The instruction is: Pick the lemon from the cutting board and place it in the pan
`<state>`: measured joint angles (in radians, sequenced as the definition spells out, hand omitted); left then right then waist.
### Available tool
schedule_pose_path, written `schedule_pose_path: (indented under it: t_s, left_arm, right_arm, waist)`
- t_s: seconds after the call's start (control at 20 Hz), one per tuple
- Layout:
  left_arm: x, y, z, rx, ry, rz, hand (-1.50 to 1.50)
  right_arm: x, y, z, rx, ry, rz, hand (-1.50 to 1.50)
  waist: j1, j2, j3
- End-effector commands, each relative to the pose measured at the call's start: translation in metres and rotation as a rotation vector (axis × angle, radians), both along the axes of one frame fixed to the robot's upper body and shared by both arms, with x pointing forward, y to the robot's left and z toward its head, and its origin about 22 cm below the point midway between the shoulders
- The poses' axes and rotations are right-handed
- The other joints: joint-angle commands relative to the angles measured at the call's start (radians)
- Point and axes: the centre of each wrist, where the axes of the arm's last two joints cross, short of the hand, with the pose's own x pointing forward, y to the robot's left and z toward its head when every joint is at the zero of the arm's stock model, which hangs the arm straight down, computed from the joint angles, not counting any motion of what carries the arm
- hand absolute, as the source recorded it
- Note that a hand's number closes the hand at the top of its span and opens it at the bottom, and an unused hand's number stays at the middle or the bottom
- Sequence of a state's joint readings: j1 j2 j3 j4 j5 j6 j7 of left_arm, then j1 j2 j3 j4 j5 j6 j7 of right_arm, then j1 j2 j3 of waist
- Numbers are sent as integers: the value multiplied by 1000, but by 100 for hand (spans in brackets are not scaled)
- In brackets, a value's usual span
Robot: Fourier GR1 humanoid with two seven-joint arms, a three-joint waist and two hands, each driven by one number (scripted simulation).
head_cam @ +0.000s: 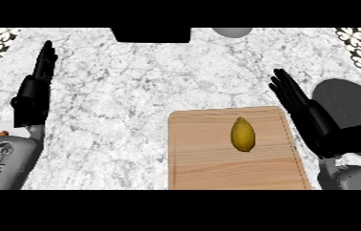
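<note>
Lemon (242, 134), yellow and oval, lay on the light wooden cutting board (211, 163) at the near edge of the grey-white marble counter (141, 91), a little right of the board's middle, untouched by either hand. Just beyond the board's right edge, the right hand (310, 115) stood with fingers straight and spread, holding nothing. Beside it, at the view's right margin, sat the dark round pan (342, 99), partly hidden by that hand. Well apart, at the left margin, the left hand (35, 89) rested, fingers straight and upright.
</note>
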<state>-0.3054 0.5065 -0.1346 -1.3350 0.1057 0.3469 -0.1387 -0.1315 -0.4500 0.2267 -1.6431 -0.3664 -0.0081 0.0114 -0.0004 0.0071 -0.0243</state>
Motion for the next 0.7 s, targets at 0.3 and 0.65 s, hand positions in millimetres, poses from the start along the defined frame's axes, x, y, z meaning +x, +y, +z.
schedule_pose_path:
  t_s: [0.3, 0.65]
  left_arm:
    - [-17, -37, -26, -382, 250, -93, 0]
    - [-30, -26, -18, -413, 275, -64, 0]
  right_arm:
    - [35, -48, 64, -245, -190, -39, 150]
    - [-36, -104, 22, -406, -294, -97, -150]
  waist:
    - [15, -8, 21]
    - [-24, -13, 25]
